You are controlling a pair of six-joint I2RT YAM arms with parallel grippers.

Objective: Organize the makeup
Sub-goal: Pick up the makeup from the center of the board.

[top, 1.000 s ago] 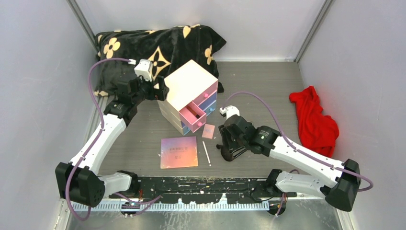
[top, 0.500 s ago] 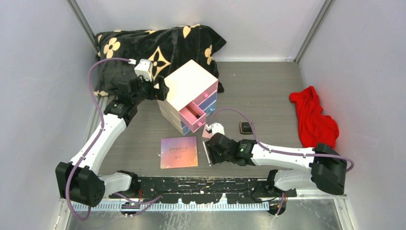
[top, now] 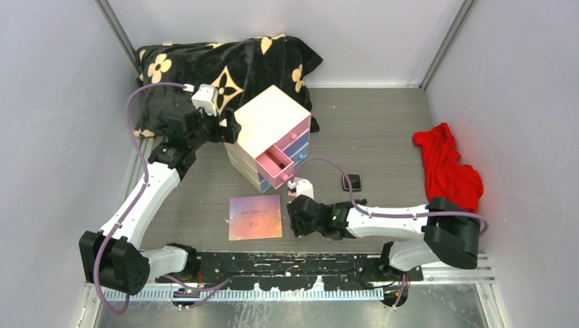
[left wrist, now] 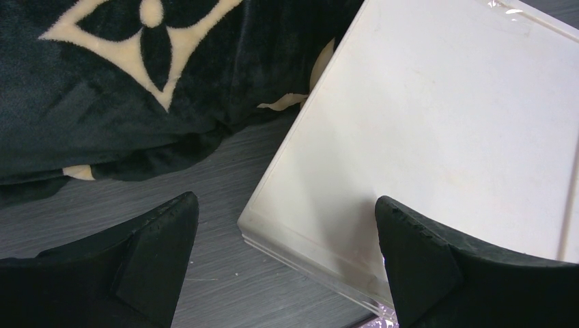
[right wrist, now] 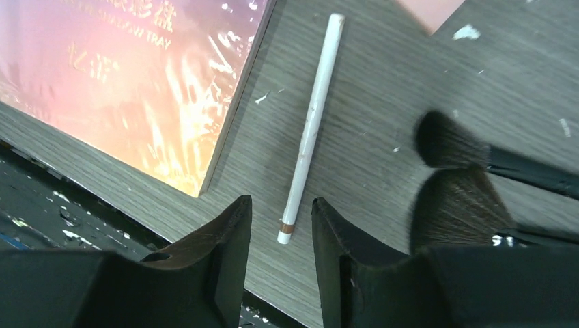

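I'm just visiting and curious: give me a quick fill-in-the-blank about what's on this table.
The white stick lies between the iridescent palette and two black-handled ___.
The right gripper hangs open around one end of the ___.
The cream box has its ___ drawer pulled out.
The left gripper is ___, at the box's corner.
Missing: brushes; stick; pink; open.

palette [right wrist: 102,82], gold lettering, partly "…OW TRAY"

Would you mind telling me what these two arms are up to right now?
The right gripper hovers low over the table, fingers open around the end of a thin white stick, between the iridescent palette and two brushes. The left gripper sits open at a corner of the cream drawer box, whose pink drawer is pulled out. A black compact lies apart.
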